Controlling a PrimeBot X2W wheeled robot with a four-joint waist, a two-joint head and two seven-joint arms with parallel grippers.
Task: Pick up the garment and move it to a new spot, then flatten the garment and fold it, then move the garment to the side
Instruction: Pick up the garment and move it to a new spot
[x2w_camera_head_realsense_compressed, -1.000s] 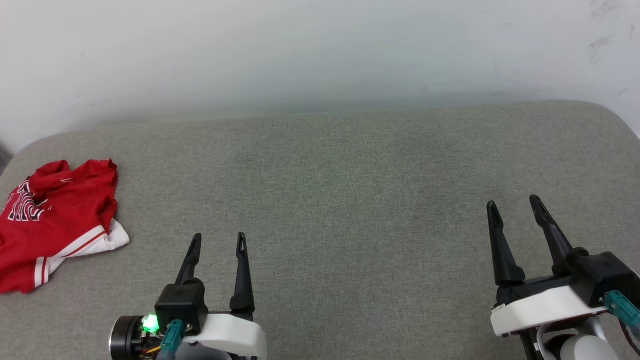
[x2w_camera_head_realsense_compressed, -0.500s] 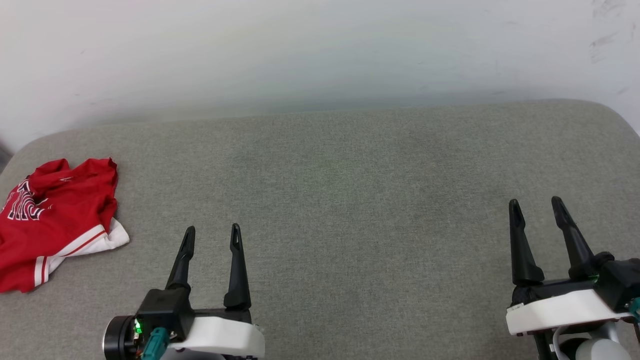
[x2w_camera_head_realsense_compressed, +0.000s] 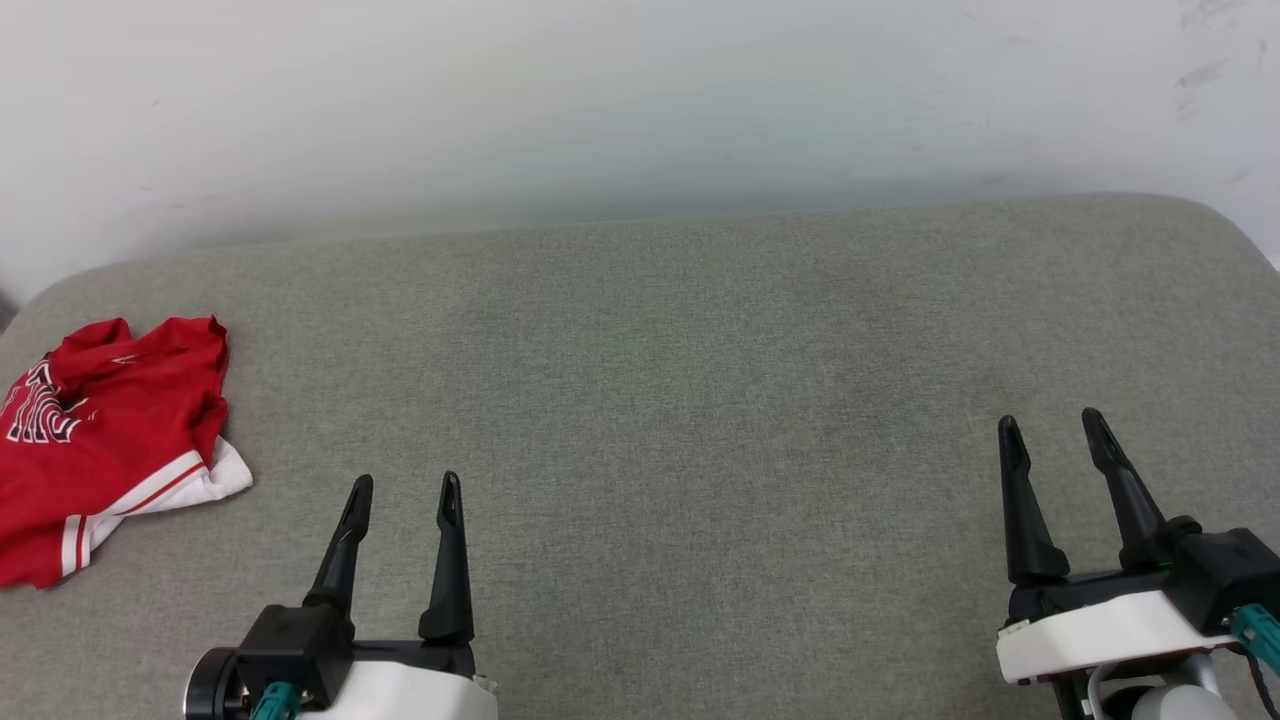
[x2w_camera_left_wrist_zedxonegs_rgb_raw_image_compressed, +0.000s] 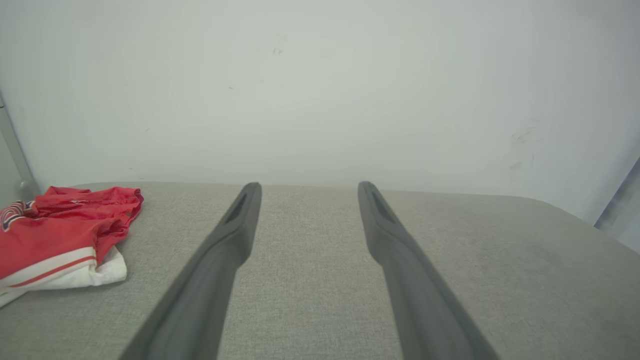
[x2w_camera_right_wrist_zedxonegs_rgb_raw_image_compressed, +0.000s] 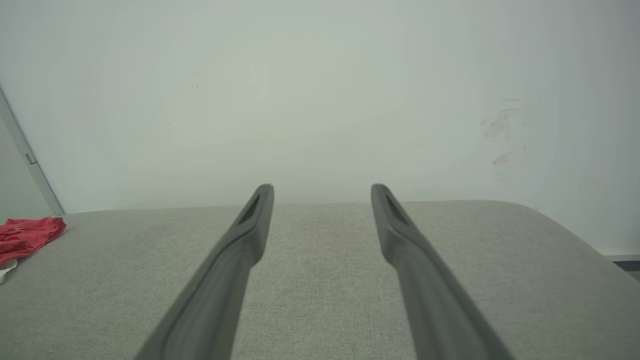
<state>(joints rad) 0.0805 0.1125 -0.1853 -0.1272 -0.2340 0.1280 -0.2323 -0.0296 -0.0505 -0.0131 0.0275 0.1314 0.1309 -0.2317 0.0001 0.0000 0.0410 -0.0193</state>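
Red and crumpled, the garment (x2w_camera_head_realsense_compressed: 100, 440) is seen at the grey surface's (x2w_camera_head_realsense_compressed: 700, 400) left edge. The left hand (x2w_camera_head_realsense_compressed: 406, 482) and right hand (x2w_camera_head_realsense_compressed: 1049, 420) are held open, empty, apart from it.

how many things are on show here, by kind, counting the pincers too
shirt: 1, red and white, crumpled
pincers: 2, the left pincer and the right pincer, both open and empty
grey pad: 1, under it all
total: 4
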